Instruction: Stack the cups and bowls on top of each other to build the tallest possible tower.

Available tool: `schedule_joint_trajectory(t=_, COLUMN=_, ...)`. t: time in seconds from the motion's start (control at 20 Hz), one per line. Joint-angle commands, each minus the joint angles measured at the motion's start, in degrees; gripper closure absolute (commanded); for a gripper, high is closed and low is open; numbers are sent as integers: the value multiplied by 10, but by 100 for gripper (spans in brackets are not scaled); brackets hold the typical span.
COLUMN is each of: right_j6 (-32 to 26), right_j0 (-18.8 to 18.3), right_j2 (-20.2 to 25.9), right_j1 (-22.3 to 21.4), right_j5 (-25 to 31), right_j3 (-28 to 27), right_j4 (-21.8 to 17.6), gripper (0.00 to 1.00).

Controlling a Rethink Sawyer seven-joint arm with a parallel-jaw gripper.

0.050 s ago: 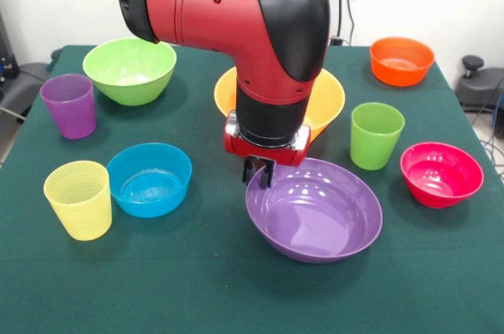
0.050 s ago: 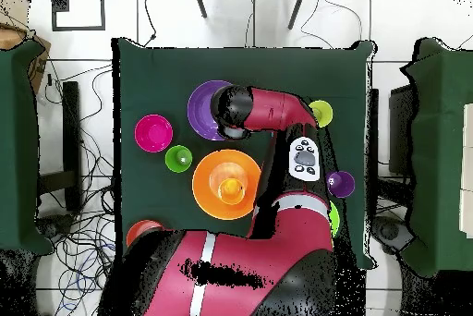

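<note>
My gripper [image 1: 258, 172] hangs at the far left rim of the wide purple bowl [image 1: 315, 209] [image 2: 203, 109], its fingers close together astride the rim, shut on it. The bowl rests on the green table near the front. Behind the arm stands the large orange-yellow bowl [image 1: 327, 98] [image 2: 224, 184], with a small orange round thing, seemingly a cup [image 2: 228, 186], inside it. Spread around are a light green bowl [image 1: 130, 70], a blue bowl [image 1: 150, 179], a pink-red bowl [image 1: 441, 174], an orange-red bowl [image 1: 402, 60], and purple [image 1: 69, 105], pale yellow [image 1: 78, 198] and green [image 1: 376, 135] cups. Nothing is stacked higher.
The red arm [image 2: 277, 109] reaches over the middle of the table [image 1: 197, 287] and hides the blue bowl in the overhead view. Cables lie on the floor around the table. The front strip of the cloth is bare.
</note>
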Motion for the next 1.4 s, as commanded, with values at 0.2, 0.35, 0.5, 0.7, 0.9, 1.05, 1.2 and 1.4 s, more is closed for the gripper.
schedule_joint_trajectory(t=0.2, right_j6=-52, right_j0=6, right_j2=43, right_j1=14, right_j5=47, right_j3=38, right_j4=-47, gripper=100)
schedule_joint_trajectory(t=0.35, right_j6=-55, right_j0=5, right_j2=45, right_j1=12, right_j5=41, right_j3=43, right_j4=-48, gripper=100)
schedule_joint_trajectory(t=0.5, right_j6=-66, right_j0=3, right_j2=50, right_j1=4, right_j5=20, right_j3=62, right_j4=-54, gripper=100)
schedule_joint_trajectory(t=0.7, right_j6=-64, right_j0=5, right_j2=47, right_j1=-2, right_j5=0, right_j3=77, right_j4=-61, gripper=100)
schedule_joint_trajectory(t=0.9, right_j6=-64, right_j0=5, right_j2=48, right_j1=-3, right_j5=-2, right_j3=81, right_j4=-63, gripper=100)
schedule_joint_trajectory(t=1.05, right_j6=-62, right_j0=4, right_j2=48, right_j1=0, right_j5=-2, right_j3=75, right_j4=-65, gripper=100)
schedule_joint_trajectory(t=1.2, right_j6=-52, right_j0=2, right_j2=49, right_j1=-5, right_j5=-21, right_j3=84, right_j4=-67, gripper=100)
schedule_joint_trajectory(t=1.4, right_j6=-50, right_j0=-1, right_j2=50, right_j1=-12, right_j5=-20, right_j3=88, right_j4=-66, gripper=100)
